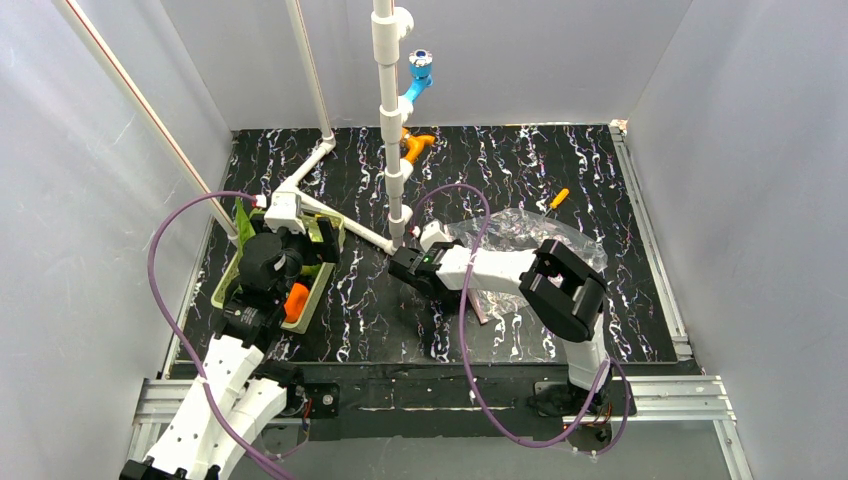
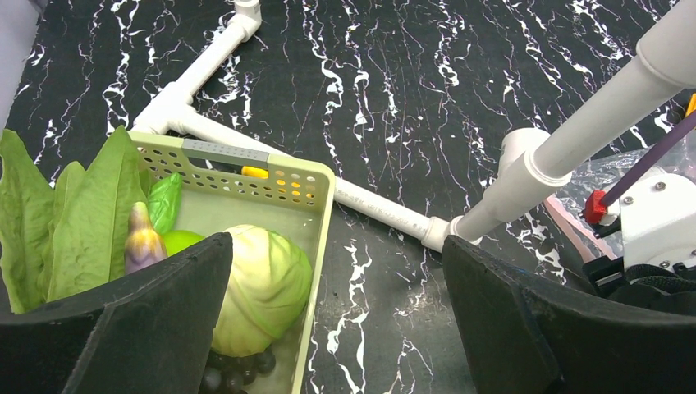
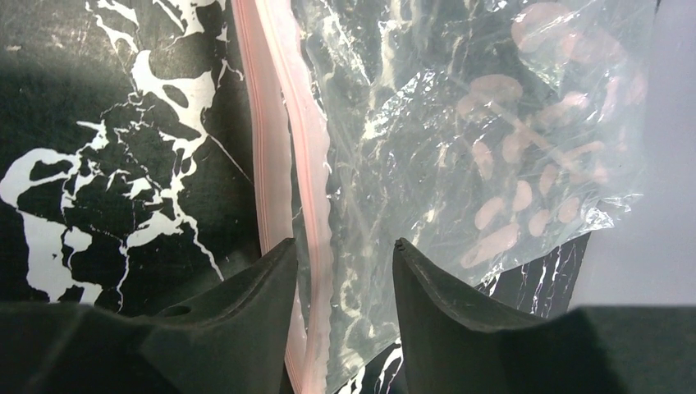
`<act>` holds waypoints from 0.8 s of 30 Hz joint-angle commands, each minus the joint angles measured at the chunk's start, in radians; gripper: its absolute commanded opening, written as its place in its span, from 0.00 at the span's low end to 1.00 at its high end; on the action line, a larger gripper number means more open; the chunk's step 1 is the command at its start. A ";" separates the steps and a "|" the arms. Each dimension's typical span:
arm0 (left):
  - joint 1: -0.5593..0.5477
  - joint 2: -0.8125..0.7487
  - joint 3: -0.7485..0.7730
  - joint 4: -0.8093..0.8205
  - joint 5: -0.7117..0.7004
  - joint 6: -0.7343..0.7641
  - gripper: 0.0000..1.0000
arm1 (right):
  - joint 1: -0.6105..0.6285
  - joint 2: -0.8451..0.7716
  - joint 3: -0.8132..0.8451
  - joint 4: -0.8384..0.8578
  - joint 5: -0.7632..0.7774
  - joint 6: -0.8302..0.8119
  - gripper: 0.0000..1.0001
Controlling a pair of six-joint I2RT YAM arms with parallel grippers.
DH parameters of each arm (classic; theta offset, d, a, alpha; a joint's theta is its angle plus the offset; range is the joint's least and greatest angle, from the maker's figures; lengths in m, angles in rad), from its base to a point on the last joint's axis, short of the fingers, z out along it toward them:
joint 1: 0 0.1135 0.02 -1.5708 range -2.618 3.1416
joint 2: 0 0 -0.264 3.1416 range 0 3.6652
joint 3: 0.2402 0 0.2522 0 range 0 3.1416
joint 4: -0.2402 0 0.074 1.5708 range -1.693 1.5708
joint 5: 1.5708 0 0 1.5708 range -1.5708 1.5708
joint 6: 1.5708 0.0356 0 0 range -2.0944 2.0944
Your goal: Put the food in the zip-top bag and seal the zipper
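The clear zip-top bag (image 1: 510, 232) lies flat on the black marbled table, right of centre. Its pink zipper (image 3: 316, 164) shows as two strips side by side in the right wrist view. My right gripper (image 3: 341, 250) is open by a narrow gap. Its fingers straddle the zipper edge of the bag (image 3: 460, 123). I see no food in the bag. The food sits in the pale green basket (image 1: 225, 290): an orange piece (image 1: 296, 300), a pale green round piece (image 2: 258, 287), a purple piece (image 2: 144, 242), a green fruit (image 2: 182, 240). My left gripper (image 2: 336, 246) is wide open over the basket's right rim (image 2: 246, 156).
White pipes (image 1: 390, 120) stand and lie between basket and bag. One pipe (image 2: 386, 209) lies just beyond the basket. A small orange stick (image 1: 559, 198) lies behind the bag. Green leaves (image 2: 74, 213) and dark grapes (image 2: 238, 365) are in the basket. Grey walls enclose the table.
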State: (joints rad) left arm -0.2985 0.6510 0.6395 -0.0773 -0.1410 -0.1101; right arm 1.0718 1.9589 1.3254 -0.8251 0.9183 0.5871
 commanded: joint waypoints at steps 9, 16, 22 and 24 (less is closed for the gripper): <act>-0.008 0.011 0.002 0.020 0.025 0.003 0.99 | -0.001 -0.012 -0.066 0.029 0.151 0.079 0.15; -0.044 0.031 0.022 -0.018 0.006 -0.021 1.00 | -0.001 -0.196 -0.130 0.030 0.064 0.099 0.01; -0.088 0.028 0.065 -0.202 -0.002 -0.280 0.99 | -0.001 -0.422 -0.207 0.090 -0.129 0.046 0.01; -0.088 0.012 0.063 -0.299 0.058 -0.434 1.00 | -0.001 -0.491 -0.220 0.096 -0.193 0.037 0.01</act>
State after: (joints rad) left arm -0.3833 0.6852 0.6646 -0.1861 -0.1304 -0.2601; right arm 1.0718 1.5891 1.1379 -0.7622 0.8601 0.6374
